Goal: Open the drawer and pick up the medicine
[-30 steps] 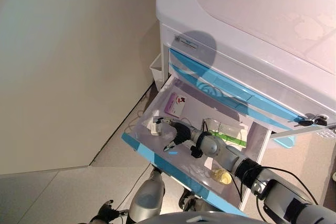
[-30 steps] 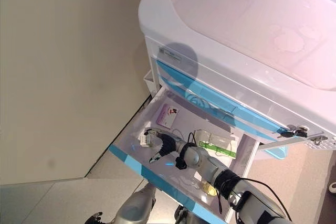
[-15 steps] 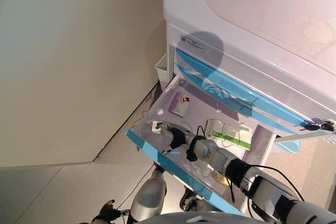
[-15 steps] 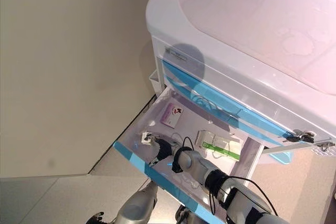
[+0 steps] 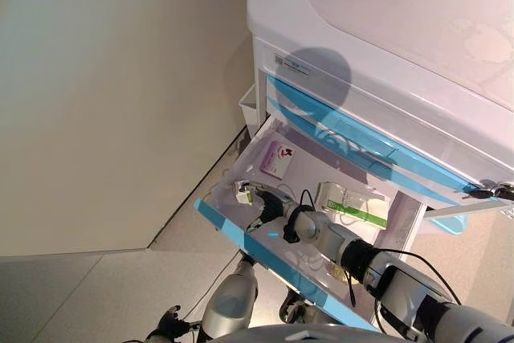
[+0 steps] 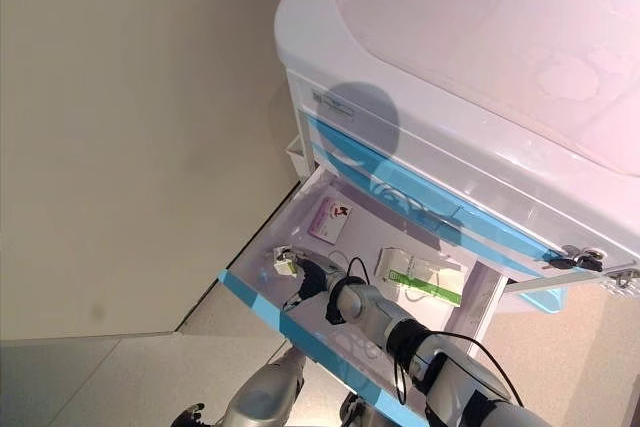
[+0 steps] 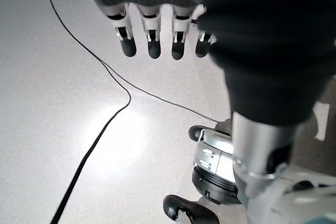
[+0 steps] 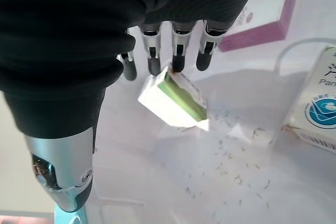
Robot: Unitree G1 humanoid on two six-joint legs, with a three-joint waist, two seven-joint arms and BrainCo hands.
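The drawer [image 5: 265, 255] with a blue front stands pulled out of the white cart [image 5: 385, 38]. A small white and green medicine box [image 8: 176, 100] lies in its front left corner and also shows in the left eye view [image 5: 242, 193]. My right hand [image 5: 269, 205] reaches into the drawer. Its fingers [image 8: 178, 59] are straight, with their tips just over the box's top edge and one touching it. It holds nothing. My left hand [image 5: 169, 327] hangs low beside the drawer, with straight fingers [image 7: 153, 45] over the floor.
A flat box with a pink edge [image 5: 277, 158] lies at the drawer's back left. A larger white box with a green stripe [image 5: 349, 205] lies at the back right. A second blue drawer front [image 5: 337, 130] is shut above. A small white bin [image 5: 249, 106] hangs on the cart's side.
The camera has shifted a little. My right hand has stayed at the small box in the drawer's front left corner. The left hand has not moved.
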